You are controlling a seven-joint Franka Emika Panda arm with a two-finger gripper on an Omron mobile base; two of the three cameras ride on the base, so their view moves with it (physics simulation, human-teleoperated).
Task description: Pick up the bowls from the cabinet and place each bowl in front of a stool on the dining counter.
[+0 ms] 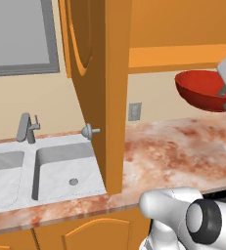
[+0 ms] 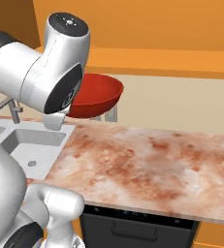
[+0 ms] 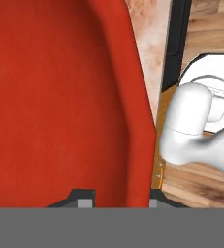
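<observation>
Right now gripper (image 3: 117,199) is clamped on the rim of the red bowl (image 3: 60,97): in hand view one dark fingertip (image 3: 84,197) sits inside the bowl wall, the other just outside, rim pinched between. Bowl is off any surface, held in the air above the marbled countertop (image 1: 183,151), tilted, below the orange shelf edge (image 1: 183,56) of the wall cabinet. In right base view the bowl (image 2: 96,94) pokes out from behind the arm's big white joint, in front of the beige wall, over the counter's back-left part near the sink (image 2: 31,145). In left base view the bowl (image 1: 200,90) hangs at the right edge of frame w/ the grey hand partly covering its right side. Cabinet door (image 1: 97,93) stands open, edge-on, knob (image 1: 88,131) pointing toward the double sink (image 1: 46,168); faucet (image 1: 26,128) behind sink by the back wall. Wall outlet (image 1: 134,111) just above counter's back edge. Dark appliance front (image 2: 133,225) under counter's near edge.
</observation>
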